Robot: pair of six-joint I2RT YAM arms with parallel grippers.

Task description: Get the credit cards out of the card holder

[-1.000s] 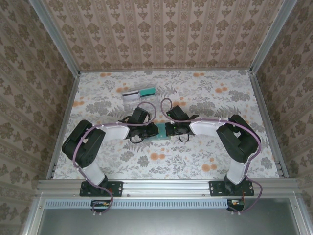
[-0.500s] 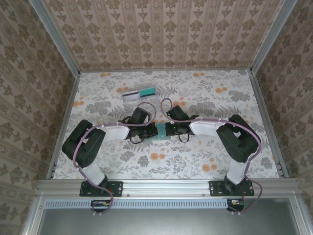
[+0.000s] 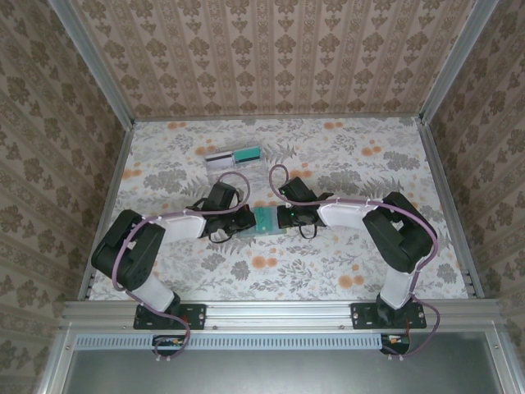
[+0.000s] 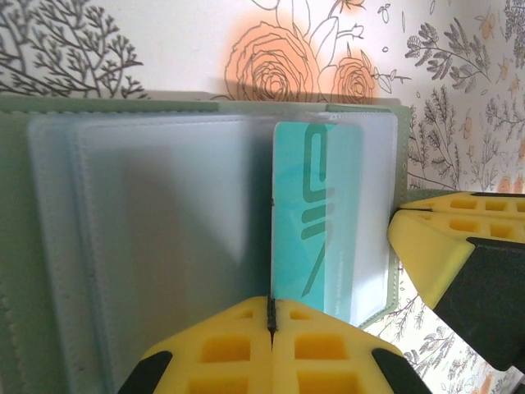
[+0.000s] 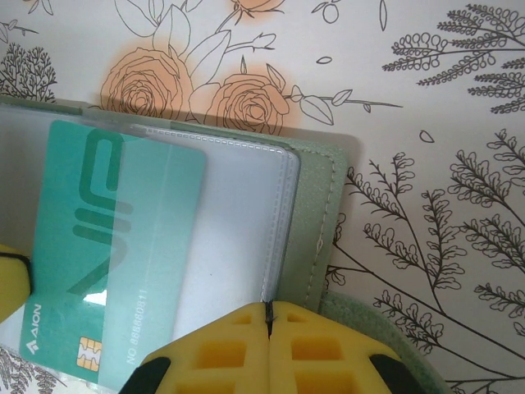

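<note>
The green card holder (image 3: 266,220) lies open on the table between my two grippers. Its clear sleeves (image 4: 164,222) face up. A teal credit card (image 4: 316,222) sticks partly out of one sleeve. My left gripper (image 4: 271,305) is shut on that card's edge. In the right wrist view the same teal card (image 5: 115,246) slants out to the left, and my right gripper (image 5: 268,308) is shut on the sleeve edge beside the holder's green border (image 5: 320,213). From above, the left gripper (image 3: 248,220) and the right gripper (image 3: 280,217) sit at opposite sides of the holder.
A clear plastic box (image 3: 234,160) holding a teal card and a pale one lies farther back on the floral tabletop (image 3: 369,164). Patterned walls close in the back and both sides. A metal rail (image 3: 279,312) runs along the near edge.
The left gripper has closed on the teal card and the left arm has drawn back to the left, so more of the holder shows between the grippers. The right arm has stayed put.
</note>
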